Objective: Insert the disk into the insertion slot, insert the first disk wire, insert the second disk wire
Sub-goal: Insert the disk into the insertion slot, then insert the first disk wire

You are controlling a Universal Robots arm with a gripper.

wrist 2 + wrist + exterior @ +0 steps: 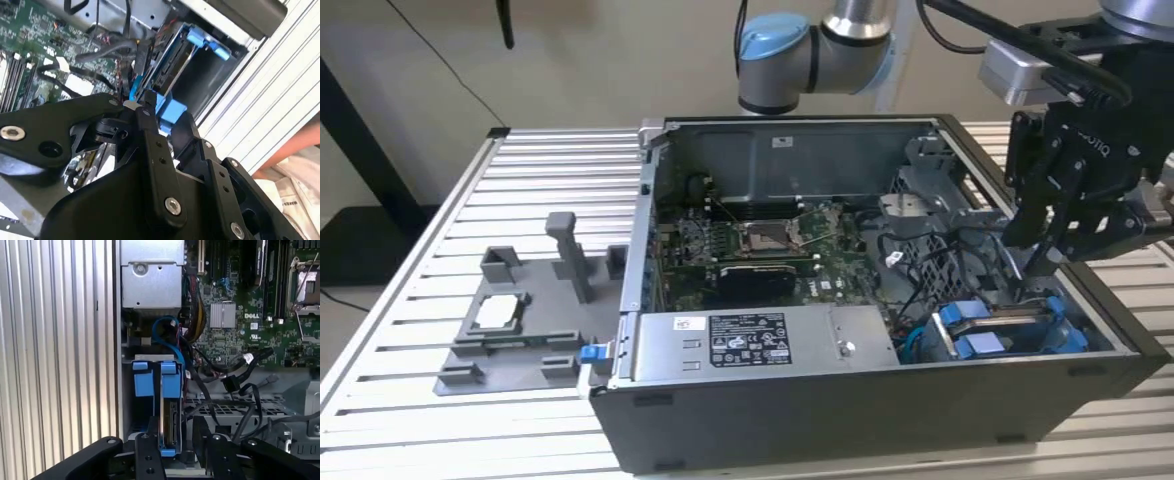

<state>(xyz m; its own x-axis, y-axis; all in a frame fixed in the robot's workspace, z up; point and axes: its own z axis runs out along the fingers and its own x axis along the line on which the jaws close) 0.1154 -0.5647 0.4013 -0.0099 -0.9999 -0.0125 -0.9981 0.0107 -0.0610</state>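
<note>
From where I stand, the exterior view has the open computer case lying on the slatted metal table, with the arm coming in from the far side. The black gripper is hovering above the case's right side. There the disk stands on edge in its blue frame, running left to right, and the gripper sits over its right end. Left of it along the near wall is the labelled power-supply box, with the green motherboard farther in. A grey fixture rests on the table well to the left of the case. In the second wrist view the gripper has the blue end of the disk below its fingertips, and black cables lie over the board just beside it. In the first wrist view the disk stands inside the insertion slot next to the case wall. Its connector edge is bare, and the gripper is above the end nearest the camera. The gripper is not clamped on the frame but only hovers above it. Loose black wires trail beside the disk, none of them touching its connector.
</note>
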